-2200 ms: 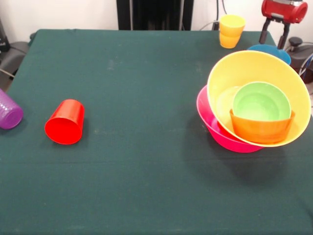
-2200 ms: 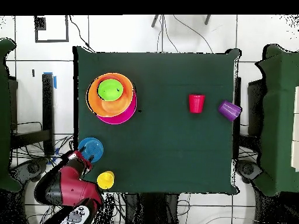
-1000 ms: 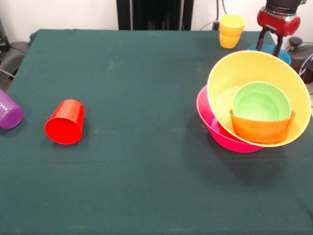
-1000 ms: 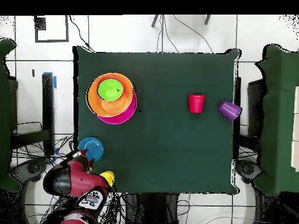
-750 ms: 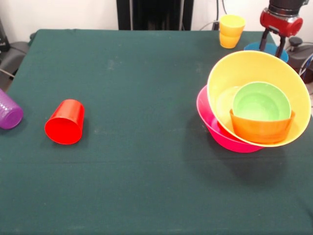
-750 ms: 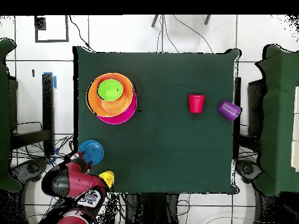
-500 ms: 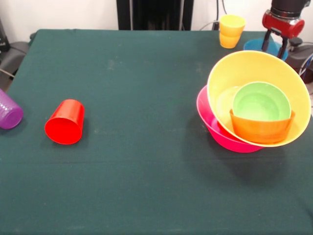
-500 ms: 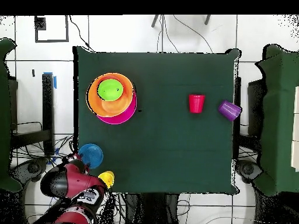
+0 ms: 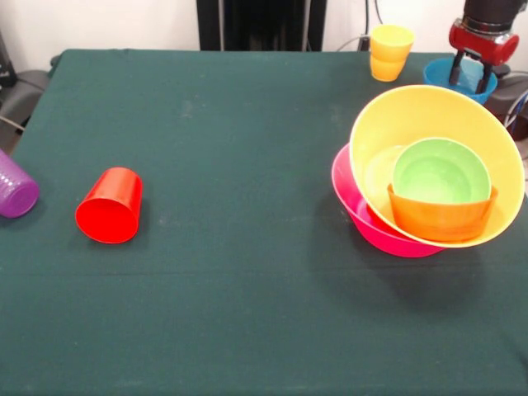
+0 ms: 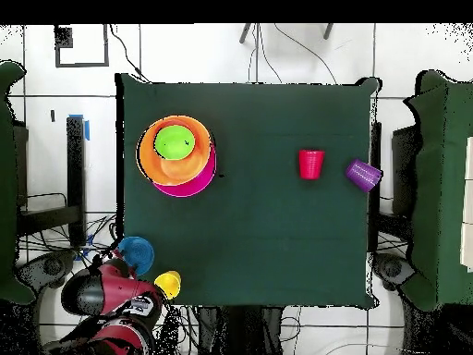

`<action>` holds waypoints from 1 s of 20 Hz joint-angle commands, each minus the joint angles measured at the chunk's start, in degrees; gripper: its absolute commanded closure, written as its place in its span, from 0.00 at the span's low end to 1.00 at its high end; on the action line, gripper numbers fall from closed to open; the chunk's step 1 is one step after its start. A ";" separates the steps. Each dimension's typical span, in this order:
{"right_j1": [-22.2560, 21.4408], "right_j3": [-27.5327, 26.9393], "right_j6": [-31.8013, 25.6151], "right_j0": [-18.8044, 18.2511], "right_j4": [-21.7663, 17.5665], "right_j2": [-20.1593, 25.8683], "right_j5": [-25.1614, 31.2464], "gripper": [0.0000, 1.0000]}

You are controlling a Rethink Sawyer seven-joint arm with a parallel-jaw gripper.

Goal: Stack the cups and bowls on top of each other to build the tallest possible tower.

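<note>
My gripper (image 9: 469, 73) hangs at the table's far right corner, open at the small blue bowl (image 9: 437, 73), which sits behind the tower. The tower is tilted: a large yellow-orange bowl (image 9: 429, 111) lies in the pink bowl (image 9: 375, 228) and holds a small orange bowl (image 9: 441, 219) and a small green bowl (image 9: 440, 171). A yellow cup (image 9: 390, 39) sits nested in an orange cup (image 9: 384, 68). The red cup (image 9: 110, 206) and the purple cup (image 9: 15, 188) lie on their sides at the left. From overhead, the gripper (image 10: 123, 263) meets the blue bowl (image 10: 137, 250).
A dark green cloth covers the table (image 9: 247, 124). Cables and dark equipment (image 9: 507, 87) lie just off the table's far right corner beside the arm. The purple cup rests at the table's left edge.
The gripper came down onto the blue bowl, stayed open and pushed it toward the table's corner. The cups and the tower have not moved.
</note>
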 commanded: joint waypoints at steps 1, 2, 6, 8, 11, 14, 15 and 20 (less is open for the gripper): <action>1.60 -4.20 7.52 -1.82 -1.99 5.99 1.78 0.00; 1.60 -4.10 7.57 -1.91 -2.10 6.06 1.65 0.00; 1.14 -3.85 7.23 -2.12 -2.05 5.86 2.28 0.00; 1.07 -3.78 6.92 -2.48 -2.29 5.76 2.43 0.00; 0.16 -3.10 5.74 -3.46 -3.23 5.00 3.30 0.00; -0.62 -1.91 4.67 -4.67 -4.82 4.18 3.66 0.00; -0.66 -1.73 4.07 -5.06 -5.46 3.57 3.78 0.00; -2.60 0.45 0.97 -9.64 -10.66 1.95 5.40 0.00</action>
